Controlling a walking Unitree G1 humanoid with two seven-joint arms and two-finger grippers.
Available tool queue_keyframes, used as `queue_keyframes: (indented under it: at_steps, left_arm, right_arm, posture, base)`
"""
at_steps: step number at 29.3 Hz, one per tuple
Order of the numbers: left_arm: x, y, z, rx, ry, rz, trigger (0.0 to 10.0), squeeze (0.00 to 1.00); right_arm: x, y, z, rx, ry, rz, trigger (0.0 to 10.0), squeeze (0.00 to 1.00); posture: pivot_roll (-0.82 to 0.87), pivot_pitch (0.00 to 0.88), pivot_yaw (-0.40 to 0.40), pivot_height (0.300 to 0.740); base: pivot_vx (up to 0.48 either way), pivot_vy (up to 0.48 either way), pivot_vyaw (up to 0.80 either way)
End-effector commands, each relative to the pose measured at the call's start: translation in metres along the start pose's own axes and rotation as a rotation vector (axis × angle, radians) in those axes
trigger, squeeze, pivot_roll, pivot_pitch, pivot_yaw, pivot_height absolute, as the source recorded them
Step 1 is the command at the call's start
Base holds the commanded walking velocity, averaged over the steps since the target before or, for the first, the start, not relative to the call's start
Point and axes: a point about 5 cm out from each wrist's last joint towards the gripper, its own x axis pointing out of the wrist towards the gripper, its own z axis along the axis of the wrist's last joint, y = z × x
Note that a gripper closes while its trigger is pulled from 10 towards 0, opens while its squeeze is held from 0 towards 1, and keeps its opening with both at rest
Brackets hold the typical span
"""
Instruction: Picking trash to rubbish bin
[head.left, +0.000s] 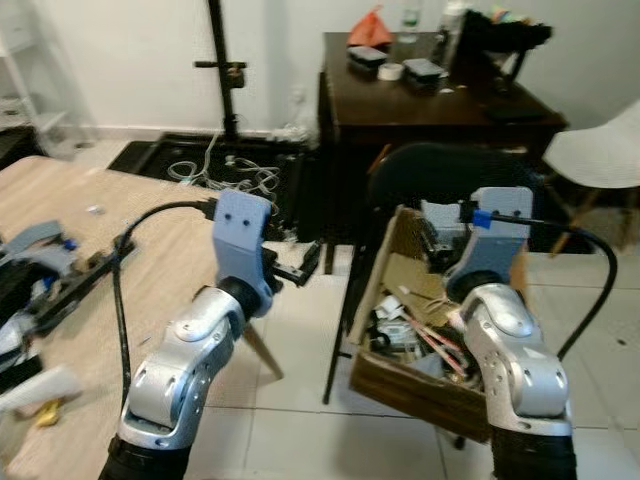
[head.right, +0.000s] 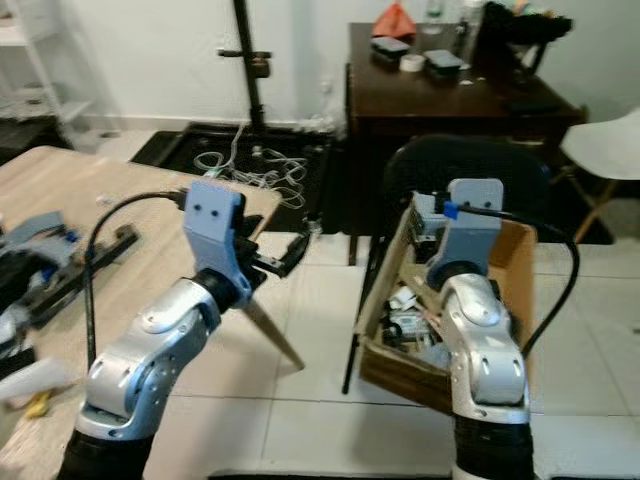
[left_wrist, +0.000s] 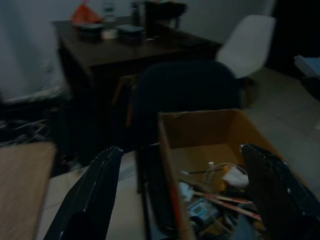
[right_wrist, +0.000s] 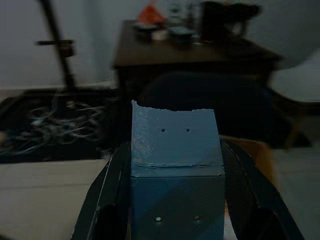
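We see an open brown cardboard box (head.left: 400, 380) serving as the rubbish bin, resting tilted on a dark chair (head.left: 430, 170). It holds a jumble of trash (head.left: 410, 330): wrappers, white scraps, thin sticks. We make out a blue block (right_wrist: 175, 165) held between the right gripper's (right_wrist: 175, 200) jaws.

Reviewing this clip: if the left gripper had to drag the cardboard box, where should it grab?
Probably take the cardboard box by the top edge of the wall nearest the left gripper, coming from above. That edge is thin, upright and clear of the trash, and the open fingers face it.
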Motion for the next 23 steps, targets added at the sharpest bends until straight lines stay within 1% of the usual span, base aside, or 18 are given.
queue_keyframes:
  at_steps: [1, 3, 7, 8, 18, 23]
  left_arm:
    - [-0.0014, 0.0023, -0.0025, 0.005, 0.019, 0.01, 10.0, 0.0]
    - [-0.0013, 0.0025, -0.0025, 0.004, 0.019, 0.011, 10.0, 0.0]
    - [-0.0005, 0.0036, -0.0023, 0.0, 0.022, 0.021, 10.0, 0.0]
    - [-0.0001, 0.0033, -0.0022, 0.01, 0.026, 0.019, 10.0, 0.0]
    - [0.0011, -0.0007, -0.0024, 0.022, 0.036, 0.001, 10.0, 0.0]
    - [0.0021, -0.0027, -0.0026, 0.03, 0.038, -0.01, 10.0, 0.0]
  right_arm:
    - [-0.0012, 0.0047, -0.0026, 0.021, 0.019, 0.023, 10.0, 0.0]
    - [-0.0013, 0.0053, -0.0032, 0.024, 0.023, 0.027, 10.0, 0.0]
    - [-0.0022, 0.0086, -0.0067, 0.016, 0.046, 0.054, 10.0, 0.0]
    - [-0.003, 0.0101, -0.0083, 0.012, 0.057, 0.062, 10.0, 0.0]
    - [-0.0049, 0.0102, -0.0101, 0.017, 0.068, 0.064, 10.0, 0.0]
    - [-0.0054, 0.0095, -0.0104, 0.017, 0.074, 0.066, 10.0, 0.0]
  posture:
    - [0.16, 0.031, 0.033, 0.74]
    - [0.16, 0.031, 0.033, 0.74]
    - [0.16, 0.042, 0.034, 0.74]
    - [0.16, 0.047, 0.037, 0.74]
    - [0.16, 0.05, 0.039, 0.74]
    - [0.16, 0.05, 0.039, 0.74]
  base:
    - [0.0, 0.0, -0.8]
    - [0.0, 0.0, -0.64]
    - [0.0, 0.0, 0.0]
    - [0.0, 0.0, 0.0]
    - [0.0, 0.0, 0.0]
    - [0.0, -0.378, 0.0]
